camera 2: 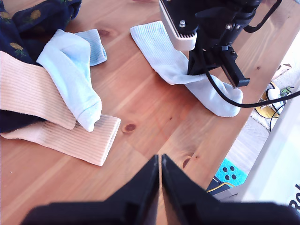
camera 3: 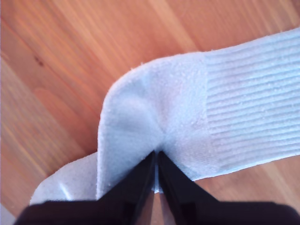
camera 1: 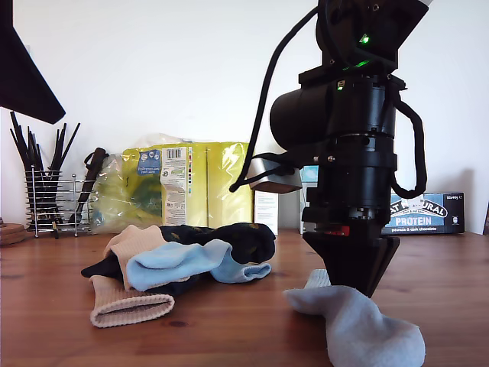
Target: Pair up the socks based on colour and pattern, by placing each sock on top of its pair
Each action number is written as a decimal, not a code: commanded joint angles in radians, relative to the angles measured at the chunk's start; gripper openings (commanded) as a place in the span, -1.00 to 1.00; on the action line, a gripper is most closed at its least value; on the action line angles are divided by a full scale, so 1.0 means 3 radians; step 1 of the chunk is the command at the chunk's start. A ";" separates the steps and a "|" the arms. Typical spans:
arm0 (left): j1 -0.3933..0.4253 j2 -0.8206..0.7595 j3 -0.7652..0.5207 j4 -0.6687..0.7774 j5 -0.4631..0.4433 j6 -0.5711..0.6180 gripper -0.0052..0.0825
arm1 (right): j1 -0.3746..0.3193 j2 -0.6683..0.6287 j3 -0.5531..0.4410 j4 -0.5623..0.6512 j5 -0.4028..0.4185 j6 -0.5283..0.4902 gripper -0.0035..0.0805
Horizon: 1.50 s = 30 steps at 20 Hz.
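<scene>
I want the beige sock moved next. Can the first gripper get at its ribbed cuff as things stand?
Probably yes: my first gripper hangs shut above bare table, and the beige sock has its cuff end lying uncovered nearest it; the light blue sock only overlaps farther up.

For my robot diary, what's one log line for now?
second gripper: shut on lone light blue sock | first gripper: shut, empty | sock pile: untouched

Sock pile (camera 1: 183,256) sits on the table (camera 1: 229,329) toward the exterior view's left, lone sock (camera 1: 359,325) near the front toward that view's right under an arm, utensil rack (camera 1: 53,200), bags (camera 1: 179,183), box (camera 1: 424,214) along the back.
</scene>
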 commanded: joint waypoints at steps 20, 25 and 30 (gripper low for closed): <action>-0.0010 0.0451 -0.0053 0.0712 -0.0201 0.0510 -0.91 | -0.0005 -0.2637 -0.0249 0.0167 -0.0390 0.0479 -0.95; -0.0066 0.1077 -0.0052 0.1024 -0.0353 0.0614 -0.60 | -0.0005 -0.3300 -0.0323 -0.0045 -0.0393 0.0462 -0.95; -0.0389 0.1465 -0.0052 0.1233 -0.0651 0.1461 0.39 | -0.0006 -0.3686 -0.0412 -0.0315 -0.0380 0.0468 -0.95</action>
